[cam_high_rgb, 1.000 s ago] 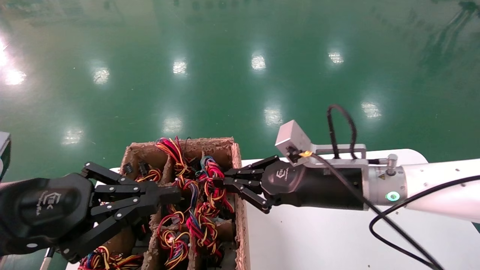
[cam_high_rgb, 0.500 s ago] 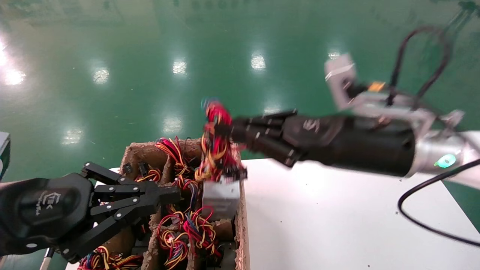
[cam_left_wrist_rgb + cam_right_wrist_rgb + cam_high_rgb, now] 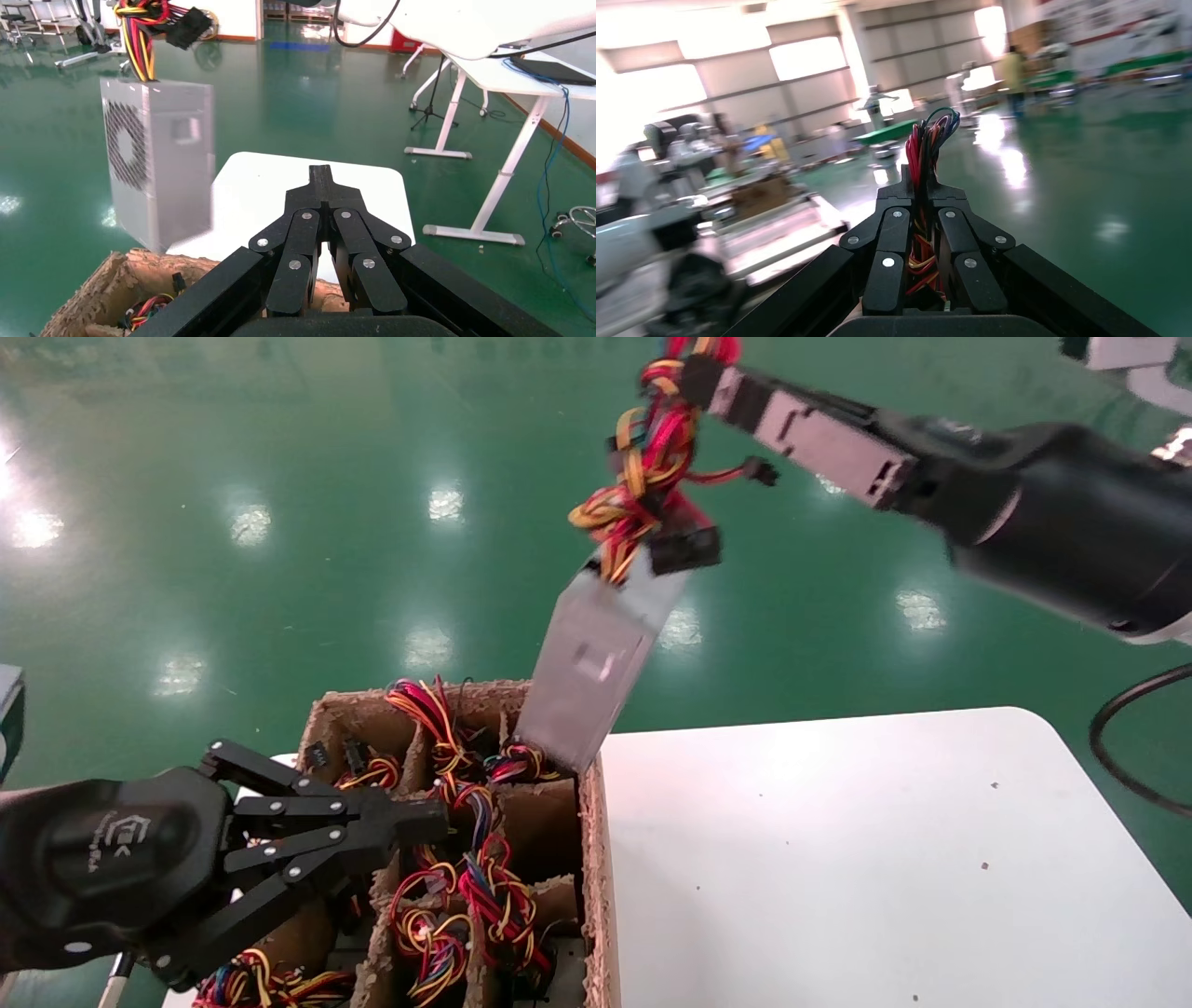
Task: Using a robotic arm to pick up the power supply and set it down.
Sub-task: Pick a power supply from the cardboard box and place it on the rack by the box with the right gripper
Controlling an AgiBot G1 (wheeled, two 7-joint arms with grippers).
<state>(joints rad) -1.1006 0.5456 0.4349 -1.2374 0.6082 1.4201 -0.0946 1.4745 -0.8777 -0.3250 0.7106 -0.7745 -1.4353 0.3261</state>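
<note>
Black right gripper [image 3: 708, 379] raised high, fingers clamped on braided red/yellow wires [image 3: 643, 458]; grey sheet-metal power supply [image 3: 587, 668] dangling tilted above partitioned cardboard box [image 3: 591, 859]. Left gripper [image 3: 410, 822] parked over box, fingers closed, holding nothing.

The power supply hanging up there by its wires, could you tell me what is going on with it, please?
The right gripper is shut on the braided wire bundle of the power supply, so the grey box dangles tilted in the air above the far corner of the cardboard crate, clear of its compartments. More wired units lie in the crate. The white table lies beside the crate, a likely place to set the supply down. The left gripper is shut and empty, parked over the crate's near side.
</note>
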